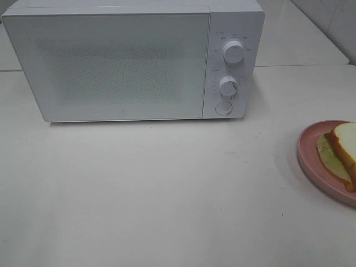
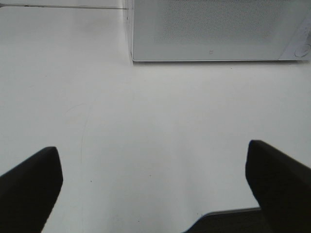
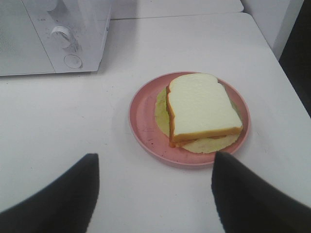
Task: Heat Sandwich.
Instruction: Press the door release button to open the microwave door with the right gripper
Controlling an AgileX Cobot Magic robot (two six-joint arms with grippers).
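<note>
Black-fingered right claw [image 3: 155,196] spread, empty, hanging over white table [image 3: 73,121]. Just past it, sandwich [image 3: 201,107] lies on pink plate [image 3: 141,121]. My left claw [image 2: 153,187] gapes wide, touching nothing. Farther off, microwave [image 1: 111,61], door shut.

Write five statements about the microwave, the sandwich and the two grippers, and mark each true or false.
1. The microwave door is closed. True.
2. The sandwich lies on the pink plate. True.
3. The right gripper is shut on the sandwich. False: it is open, holds nothing and is short of the sandwich.
4. In the high view the plate is left of the microwave. False: it is to the right, cut off by the picture's edge.
5. The left gripper is open over bare table. True.
</note>
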